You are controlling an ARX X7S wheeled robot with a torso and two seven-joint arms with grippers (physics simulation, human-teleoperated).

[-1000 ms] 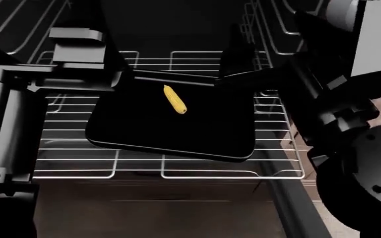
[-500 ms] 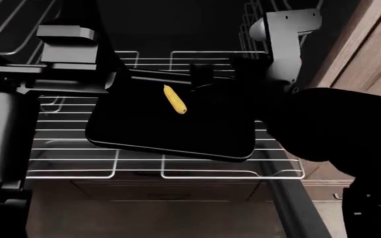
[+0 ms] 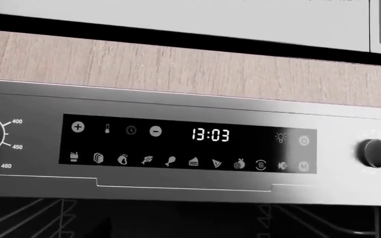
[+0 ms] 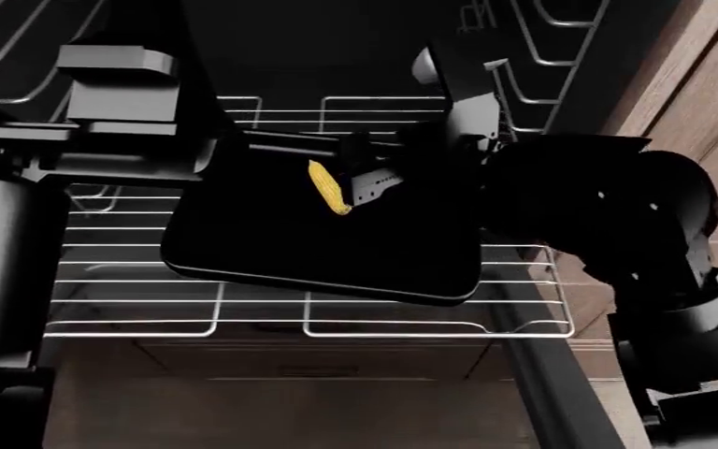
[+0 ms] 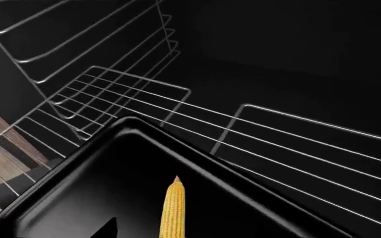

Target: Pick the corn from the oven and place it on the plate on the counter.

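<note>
oven [image 4: 334, 56]: dark cavity, wire rack [image 4: 309, 281] pulled out under my arms
baking tray [image 4: 322, 243]: black, on the rack, below my right fingers
right gripper [image 4: 366, 185]: just beside the corn – can't tell if my fingers are apart
left gripper: not visible, its camera faces the control panel [image 3: 188, 148]
corn [image 4: 329, 187]: lying on tray, touching or nearly touching my right fingertips

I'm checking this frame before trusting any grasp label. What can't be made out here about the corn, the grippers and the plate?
- Corn: in the head view the right gripper covers its side; in the right wrist view the picture's edge cuts off its end.
- Right gripper: too dark to tell whether it is open or shut.
- Left gripper: not in any view; the left wrist camera shows only the oven control panel.
- Plate and counter: outside every view.
</note>
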